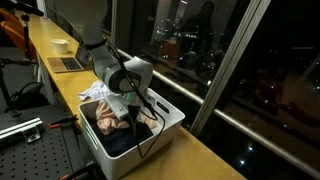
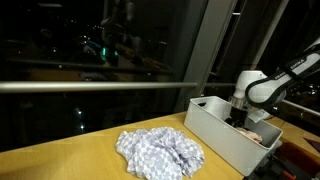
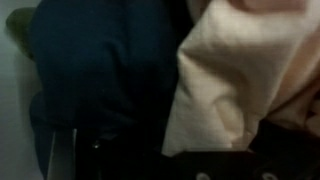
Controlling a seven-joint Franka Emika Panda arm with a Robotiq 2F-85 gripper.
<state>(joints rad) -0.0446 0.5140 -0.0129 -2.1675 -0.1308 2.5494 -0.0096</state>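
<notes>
The pale pink garment (image 3: 250,80) fills the right half of the wrist view and is pressed close to the lens. The dark blue garment (image 3: 100,70) occupies the left and centre of that view. Both are located inside the white bin (image 1: 172,112), seen at lower centre in an exterior view, where the pink fabric (image 1: 108,122) is heaped at the left of the bin.

The end effector (image 1: 128,106) is positioned inside the bin opening, directly over the heap. The same position is confirmed at the right of the frame in an exterior view (image 2: 240,118). Contact with the fabric is judged likely, but it is not resolved in any view. The fingers are not shown clearly, so it cannot be told whether they are spread or closed, or whether fabric is caught between them.

The step in hand is judged to be the grasp of a garment within the bin.

For the next move, a firm pinch on a single layer is required, followed by a straight vertical lift. The bin walls are to be cleared on that lift, and the neighbouring garment is not to be dragged along.

Outside the bin, a patterned cloth (image 2: 160,152) is crumpled on the worktop (image 2: 60,160), near the bin wall at lower centre. A laptop (image 1: 68,63) is placed well apart at the upper left.
</notes>
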